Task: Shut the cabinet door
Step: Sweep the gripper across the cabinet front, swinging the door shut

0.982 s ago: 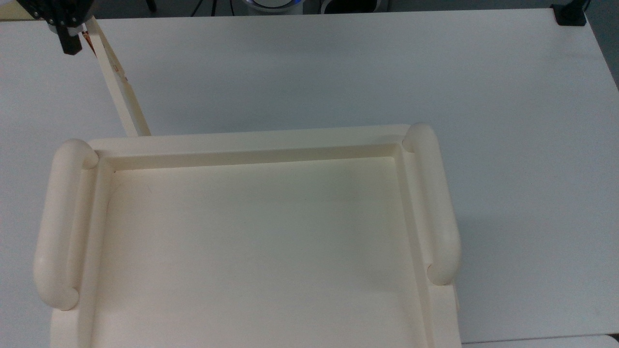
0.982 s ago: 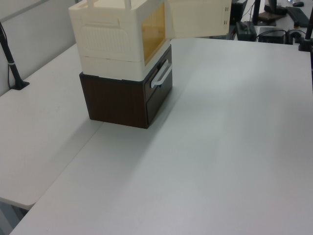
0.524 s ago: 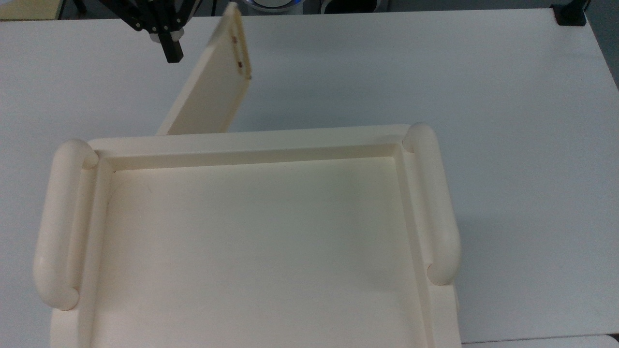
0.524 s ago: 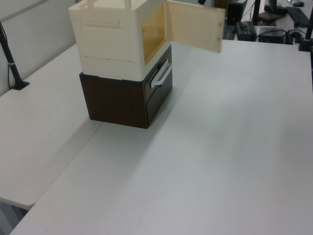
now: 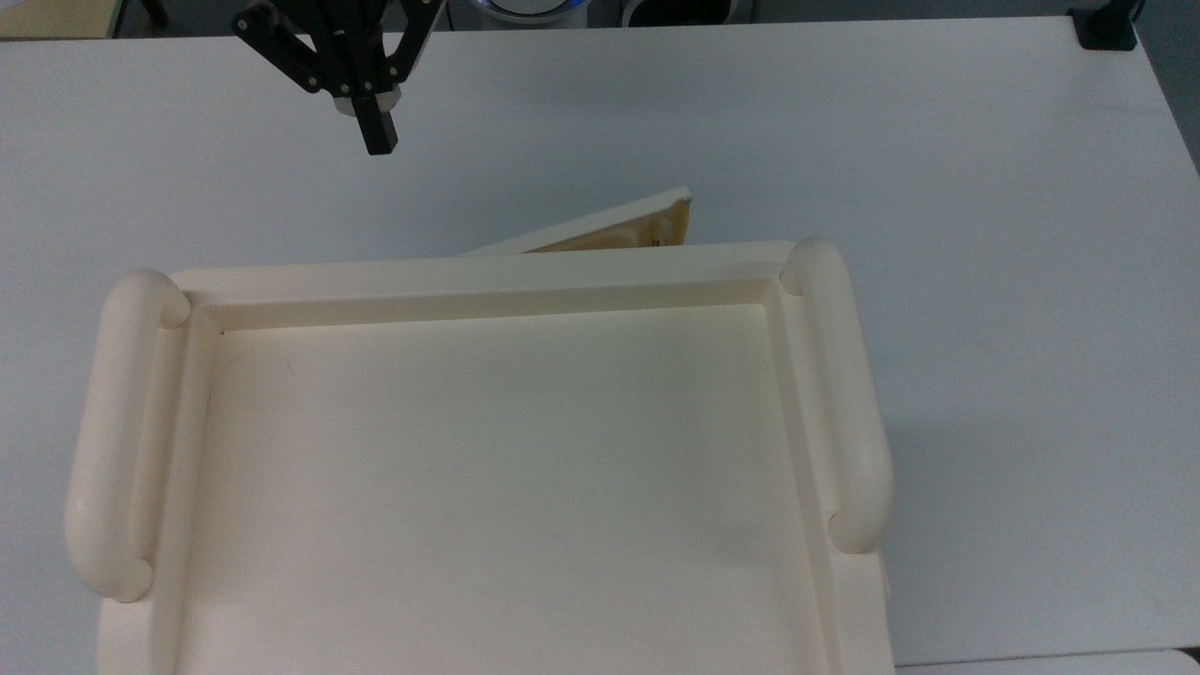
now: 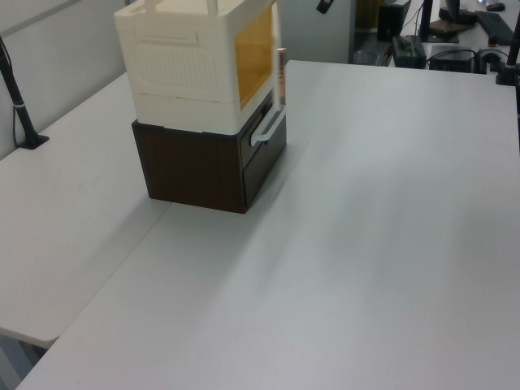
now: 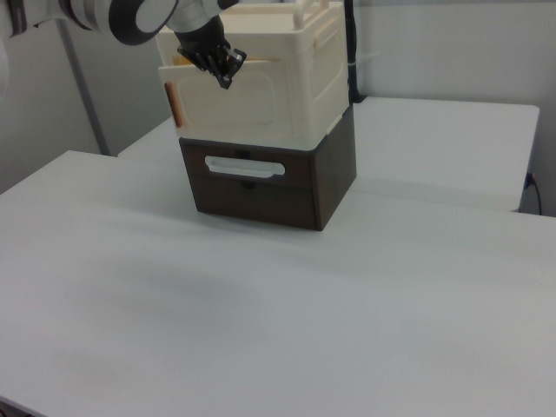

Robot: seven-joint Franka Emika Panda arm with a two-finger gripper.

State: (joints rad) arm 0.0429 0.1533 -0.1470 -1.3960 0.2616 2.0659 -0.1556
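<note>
Top view: cabinet door [image 5: 600,228] nearly shut against cabinet [image 5: 487,272] (narrow gap); tool [image 5: 380,134] apart from it, finger state cannot tell.

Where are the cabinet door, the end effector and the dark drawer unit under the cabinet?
cabinet door [image 5: 600,232], top view, its upper edge.
end effector [image 5: 380,131], top view, black fingertip end.
dark drawer unit [image 7: 287,195], right view, its front face.

No readable text, label, brand, number or sign anywhere.
</note>
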